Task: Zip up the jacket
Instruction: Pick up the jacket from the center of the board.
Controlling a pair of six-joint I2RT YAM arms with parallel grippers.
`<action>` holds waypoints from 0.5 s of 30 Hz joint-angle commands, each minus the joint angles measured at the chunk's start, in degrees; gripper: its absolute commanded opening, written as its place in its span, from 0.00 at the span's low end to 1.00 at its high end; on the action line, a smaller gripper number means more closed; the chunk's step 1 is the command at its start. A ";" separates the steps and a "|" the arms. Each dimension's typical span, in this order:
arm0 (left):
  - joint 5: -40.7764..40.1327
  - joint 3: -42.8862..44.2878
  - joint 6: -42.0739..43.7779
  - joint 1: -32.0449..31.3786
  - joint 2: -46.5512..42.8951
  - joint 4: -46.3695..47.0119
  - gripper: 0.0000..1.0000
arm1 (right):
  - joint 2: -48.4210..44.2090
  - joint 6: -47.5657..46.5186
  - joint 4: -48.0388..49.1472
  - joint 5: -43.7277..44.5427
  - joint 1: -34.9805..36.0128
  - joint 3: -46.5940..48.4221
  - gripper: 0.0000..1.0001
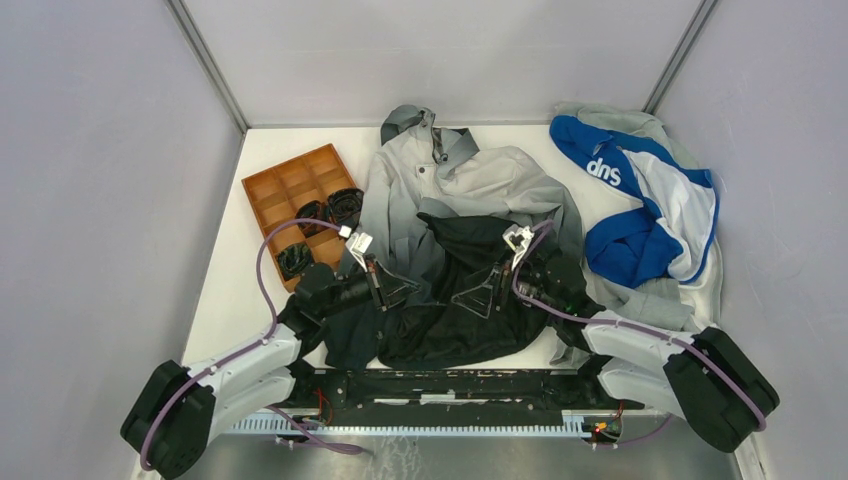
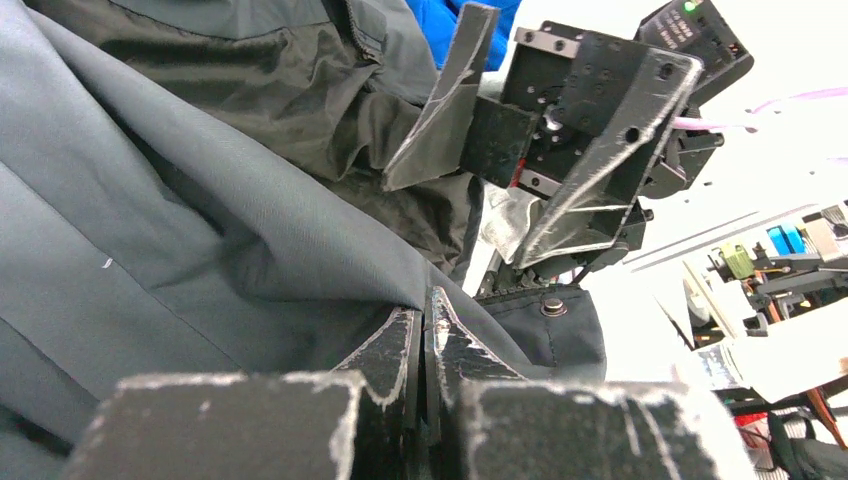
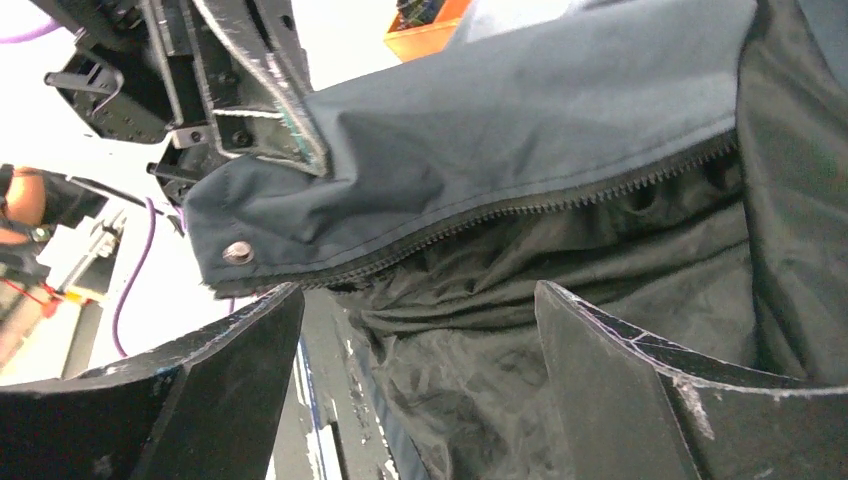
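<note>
The jacket (image 1: 470, 200) lies at the centre of the table (image 1: 225, 300), hood (image 1: 408, 120) toward the far wall and dark hem near the arm bases, between an orange compartment tray (image 1: 285, 185) and a blue-and-white garment (image 1: 640, 200). The left gripper (image 2: 425, 312) is clamped on the hem corner beside a snap button (image 3: 237, 252). The right gripper (image 3: 415, 300) stands wide, holding nothing, just below the zipper teeth (image 3: 560, 195), over the dark lining (image 3: 450, 370).

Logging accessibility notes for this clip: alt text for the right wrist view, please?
The left gripper clamps a corner of the jacket, holding up one front edge with its unjoined zipper teeth and a metal snap. Below, the right gripper is wide open, holding nothing, dark lining behind it.
</note>
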 commanded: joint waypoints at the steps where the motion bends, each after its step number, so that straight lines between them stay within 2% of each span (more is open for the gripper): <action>1: 2.08 0.33 -0.24 0.18 0.11 5.81 0.02 | 3.14 9.15 1.47 4.11 -0.24 2.19 0.91; 8: 2.37 -1.60 -1.61 0.17 -1.07 9.62 0.02 | 10.16 25.78 0.79 7.93 -0.09 4.77 0.89; 15: 2.88 -3.18 -2.16 0.14 -3.22 11.02 0.02 | 15.39 33.80 2.45 9.35 1.61 9.35 0.92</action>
